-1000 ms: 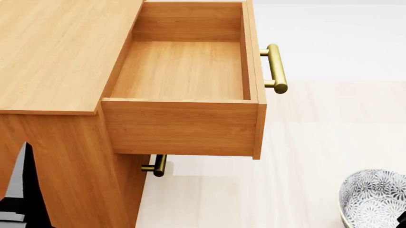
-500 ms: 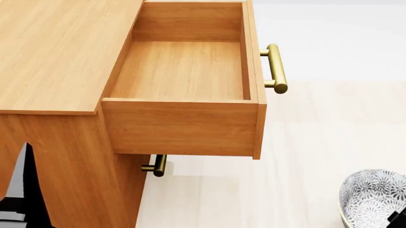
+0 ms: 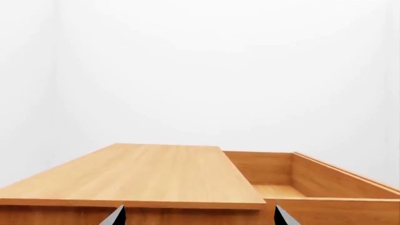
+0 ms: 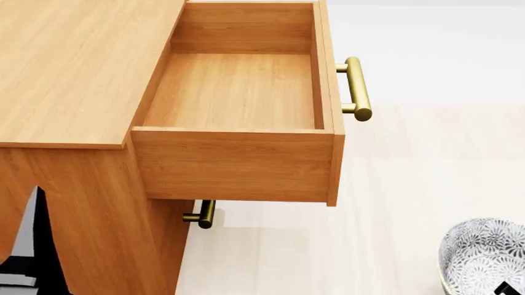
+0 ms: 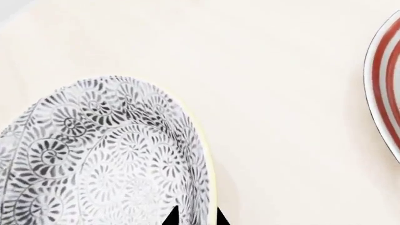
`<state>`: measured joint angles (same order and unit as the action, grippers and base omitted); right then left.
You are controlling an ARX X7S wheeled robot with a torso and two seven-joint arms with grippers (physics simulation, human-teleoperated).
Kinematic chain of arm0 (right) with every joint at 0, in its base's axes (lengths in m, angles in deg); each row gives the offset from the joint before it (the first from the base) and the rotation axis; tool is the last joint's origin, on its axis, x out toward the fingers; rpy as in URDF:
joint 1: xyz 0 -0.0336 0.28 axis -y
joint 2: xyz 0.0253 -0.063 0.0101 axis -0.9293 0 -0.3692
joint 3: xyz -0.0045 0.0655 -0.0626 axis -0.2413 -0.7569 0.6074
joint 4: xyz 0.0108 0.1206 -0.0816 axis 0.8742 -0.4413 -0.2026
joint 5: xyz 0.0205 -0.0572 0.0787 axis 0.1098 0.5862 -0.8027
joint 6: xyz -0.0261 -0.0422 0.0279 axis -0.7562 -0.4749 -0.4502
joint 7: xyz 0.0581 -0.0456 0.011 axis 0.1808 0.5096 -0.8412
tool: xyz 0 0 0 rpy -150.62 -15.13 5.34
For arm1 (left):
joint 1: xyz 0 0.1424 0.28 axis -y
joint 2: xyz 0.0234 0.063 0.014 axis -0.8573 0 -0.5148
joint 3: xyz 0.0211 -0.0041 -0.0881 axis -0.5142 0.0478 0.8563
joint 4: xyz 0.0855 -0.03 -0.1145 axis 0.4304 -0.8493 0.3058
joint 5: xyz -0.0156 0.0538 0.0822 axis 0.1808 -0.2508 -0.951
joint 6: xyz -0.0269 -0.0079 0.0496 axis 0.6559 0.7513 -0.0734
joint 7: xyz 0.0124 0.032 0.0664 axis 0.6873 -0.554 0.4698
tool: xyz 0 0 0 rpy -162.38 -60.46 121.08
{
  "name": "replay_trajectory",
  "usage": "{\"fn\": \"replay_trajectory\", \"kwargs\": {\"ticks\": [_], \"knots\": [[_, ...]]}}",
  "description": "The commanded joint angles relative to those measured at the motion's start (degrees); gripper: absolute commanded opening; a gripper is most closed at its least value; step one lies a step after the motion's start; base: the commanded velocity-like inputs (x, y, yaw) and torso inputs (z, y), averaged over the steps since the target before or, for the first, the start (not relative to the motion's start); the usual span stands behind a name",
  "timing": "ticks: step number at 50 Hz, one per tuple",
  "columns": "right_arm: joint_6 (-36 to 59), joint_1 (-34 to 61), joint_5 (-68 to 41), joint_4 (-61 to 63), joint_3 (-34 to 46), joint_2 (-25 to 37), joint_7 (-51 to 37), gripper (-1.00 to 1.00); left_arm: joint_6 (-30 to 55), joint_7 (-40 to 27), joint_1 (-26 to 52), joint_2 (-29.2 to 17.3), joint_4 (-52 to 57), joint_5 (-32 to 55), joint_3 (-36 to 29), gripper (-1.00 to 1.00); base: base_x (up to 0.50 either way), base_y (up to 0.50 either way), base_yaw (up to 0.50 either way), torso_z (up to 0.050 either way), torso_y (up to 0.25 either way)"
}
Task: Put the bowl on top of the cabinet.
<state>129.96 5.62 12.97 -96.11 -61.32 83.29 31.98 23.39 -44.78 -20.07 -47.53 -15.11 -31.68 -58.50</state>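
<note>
The bowl (image 4: 480,258), white with a dense dark floral pattern, sits on the pale floor at the lower right of the head view, well below the cabinet's top. In the right wrist view my right gripper (image 5: 196,218) straddles the bowl (image 5: 106,154) at its yellow-green rim. One dark fingertip is inside and one outside, and both are closed in on the wall. The orange-brown cabinet (image 4: 74,67) fills the left, its flat top bare. My left gripper (image 3: 198,218) is open at the level of the cabinet top (image 3: 144,173), just in front of its edge.
The cabinet's top drawer (image 4: 233,92) is pulled out and holds nothing; its brass handle (image 4: 355,88) juts to the right. A lower handle (image 4: 205,213) shows under it. A white plate with red rings (image 5: 387,79) lies on the floor near the bowl.
In the head view the dark tip of my right gripper has slid left and down along the bowl's near edge. The bowl, the cabinet and the left arm have stayed put.
</note>
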Motion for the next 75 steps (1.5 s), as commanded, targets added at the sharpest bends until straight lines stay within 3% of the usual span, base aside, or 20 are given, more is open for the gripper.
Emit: {"fn": "replay_trajectory", "kwargs": {"ticks": [1,20,42,75], "knots": [[-0.6,-0.6,0.4,0.1,0.3,-0.1,0.0,-1.0,-0.2,0.2,-0.1,-0.1,-0.3,-0.1,-0.2,1.0,0.0,0.0,0.0,0.0,0.0],[0.5,-0.4,-1.6,2.4,-1.5,0.1,-1.9,-1.0,-0.2,-0.1,0.1,-0.4,0.1,0.2,-0.3,1.0,0.0,0.0,0.0,0.0,0.0],[9.9,6.1,-9.0,11.9,-4.1,2.7,-11.0,-1.0,-0.3,-1.8,0.5,-2.3,2.9,2.3,1.6,1.0,0.0,0.0,0.0,0.0,0.0],[19.8,19.7,-17.3,15.5,-6.3,7.6,-23.4,-1.0,-0.1,-3.9,1.7,-4.1,5.5,4.7,2.7,1.0,0.0,0.0,0.0,0.0,0.0]]}}
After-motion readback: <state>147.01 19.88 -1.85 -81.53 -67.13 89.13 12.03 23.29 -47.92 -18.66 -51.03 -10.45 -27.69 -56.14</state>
